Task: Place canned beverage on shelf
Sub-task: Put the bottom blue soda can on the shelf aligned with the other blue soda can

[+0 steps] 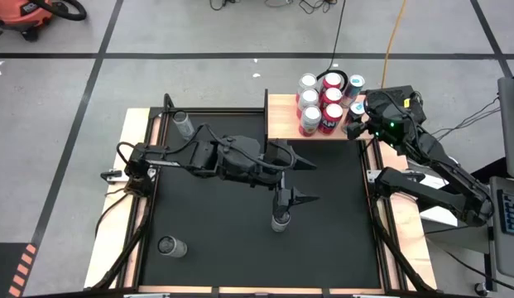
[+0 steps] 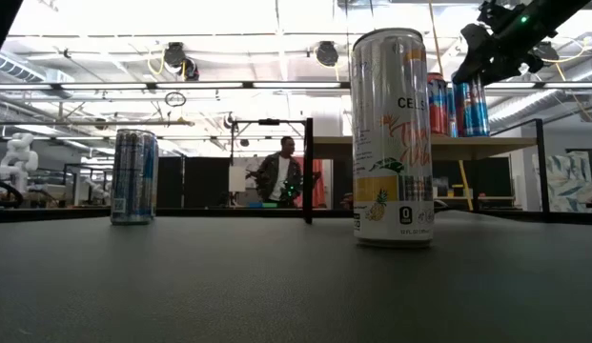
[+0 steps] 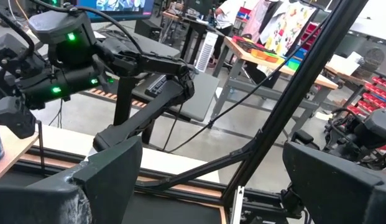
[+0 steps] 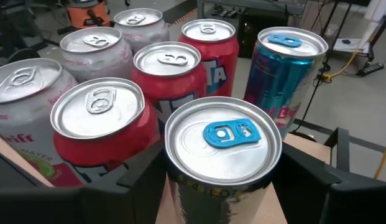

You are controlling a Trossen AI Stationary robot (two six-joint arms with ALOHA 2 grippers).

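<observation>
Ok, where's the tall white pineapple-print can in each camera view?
High view: tall white can, lower centre of the black mat.
Low view: the can, foreground, right of centre.
Left wrist view: absent.
Right wrist view: absent.
Shared landmark: light-wood shelf.

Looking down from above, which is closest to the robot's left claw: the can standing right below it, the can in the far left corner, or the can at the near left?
From the left gripper, high view:
1. The can below it, mid-table, nearest.
2. The far-left corner can.
3. The near-left can, farthest.
</observation>
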